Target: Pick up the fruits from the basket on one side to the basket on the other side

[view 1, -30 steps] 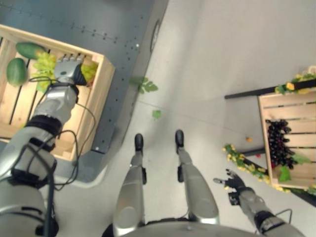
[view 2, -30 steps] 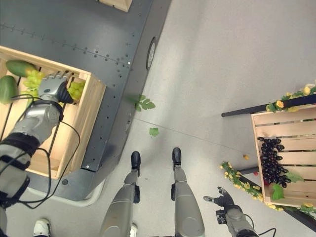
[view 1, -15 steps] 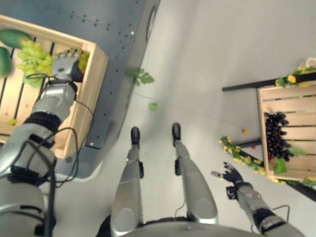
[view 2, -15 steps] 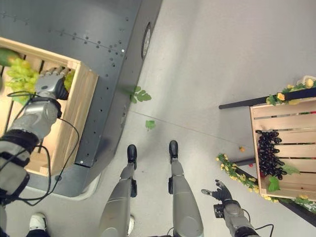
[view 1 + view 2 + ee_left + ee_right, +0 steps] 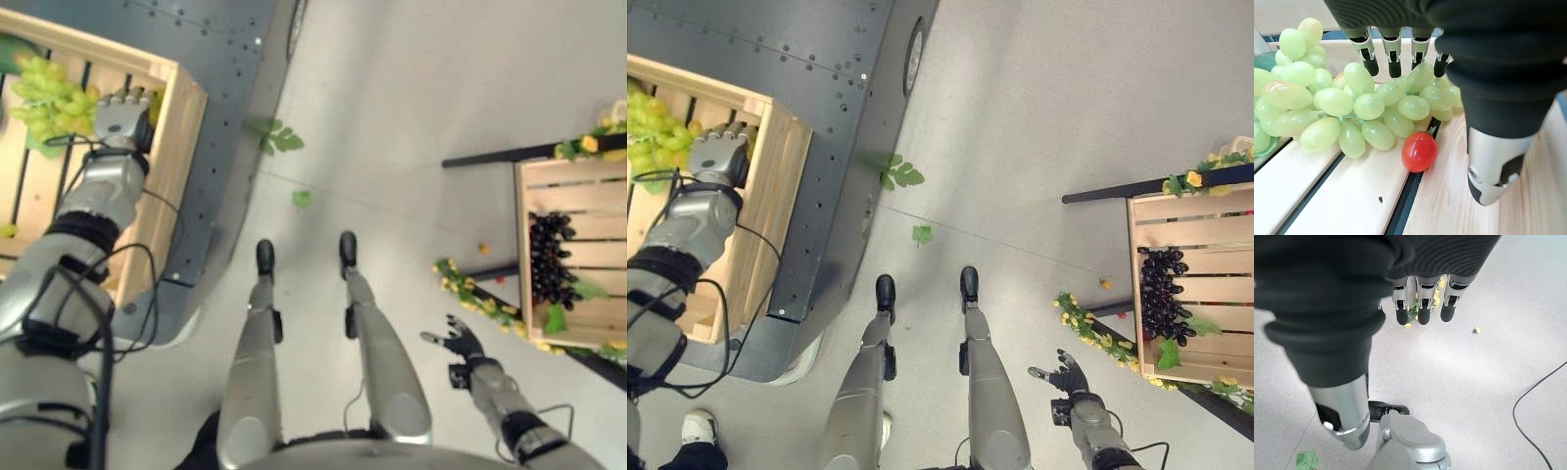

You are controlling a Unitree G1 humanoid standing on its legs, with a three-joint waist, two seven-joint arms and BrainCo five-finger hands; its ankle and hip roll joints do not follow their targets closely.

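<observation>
Over the left crate (image 5: 186, 108) I am hovering my left hand (image 5: 122, 117), fingers relaxed and straight, thumb apart, holding nothing. Its fingertips (image 5: 1395, 66) are hanging just above the green grapes (image 5: 1352, 105), which are lying on the slats at the crate's far end; whether the tips are touching the top berries I cannot tell. A small red tomato (image 5: 1419, 151) is sitting just beside the bunch, touching its near edge, over a gap between slats.

To do this grasp well, I judge I am needing to lower the palm over the thick middle of the bunch and curl fingers and thumb round the stem side, not pinch single berries, which would likely tear loose or roll. I am also watching the tomato, since a sweeping thumb could knock it into the gap.

My right hand (image 5: 1066, 377) is idling low on the right with fingers spread, near the right crate (image 5: 1151, 211), where dark grapes (image 5: 1161, 294) are already lying.
</observation>
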